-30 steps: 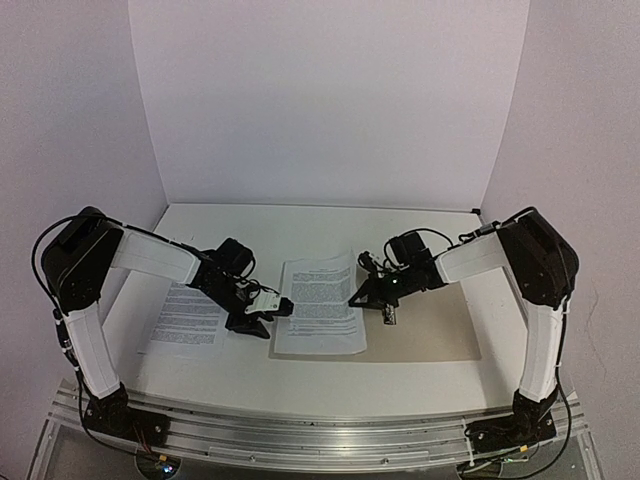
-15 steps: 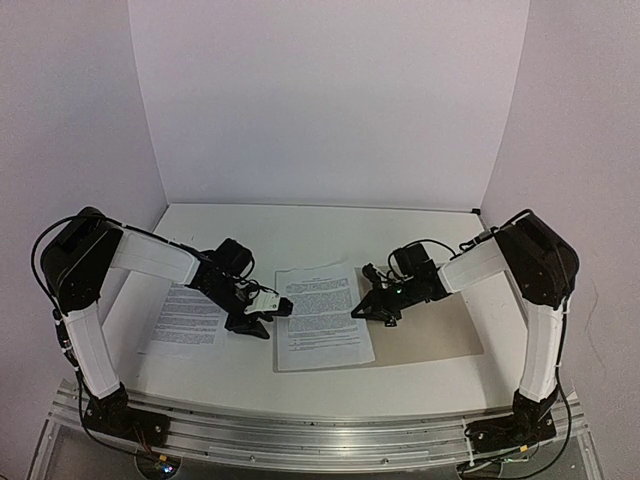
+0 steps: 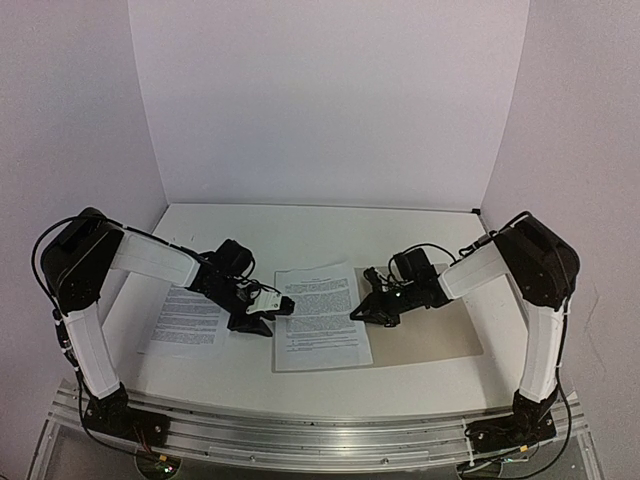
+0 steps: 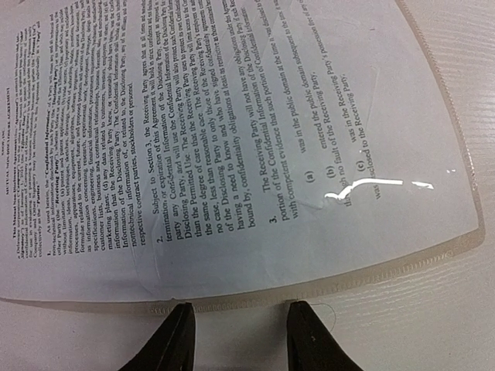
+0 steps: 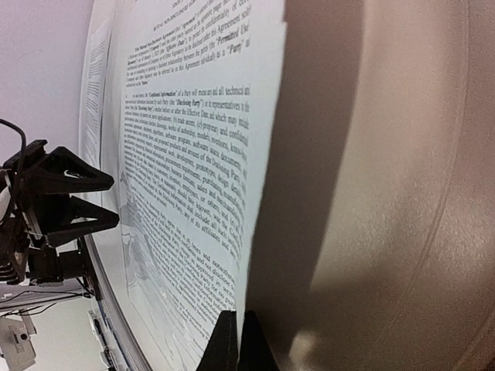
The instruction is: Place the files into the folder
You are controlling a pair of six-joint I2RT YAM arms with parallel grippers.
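One of the files [image 3: 320, 318], a white printed sheet, lies mid-table with its right edge over the left part of the beige folder [image 3: 435, 330]. My right gripper [image 3: 358, 312] is shut on that edge. In the right wrist view the gripper [image 5: 237, 332] pinches the file [image 5: 193, 170], which is lifted above the folder's surface [image 5: 387, 193]. My left gripper [image 3: 272, 312] sits at the sheet's left side. In the left wrist view this gripper [image 4: 240, 321] is open, its tips just short of the edge of the file [image 4: 232, 147]. A second file [image 3: 188, 320] lies flat at the left.
The white table [image 3: 300, 235] is walled by white panels at the back and sides. An aluminium rail [image 3: 320, 425] runs along the near edge. The left gripper [image 5: 54, 201] shows beyond the lifted sheet in the right wrist view.
The right gripper has dropped lower and shifted slightly, and the middle file has turned a little with it, its right edge now further over the folder. The left arm has barely moved.
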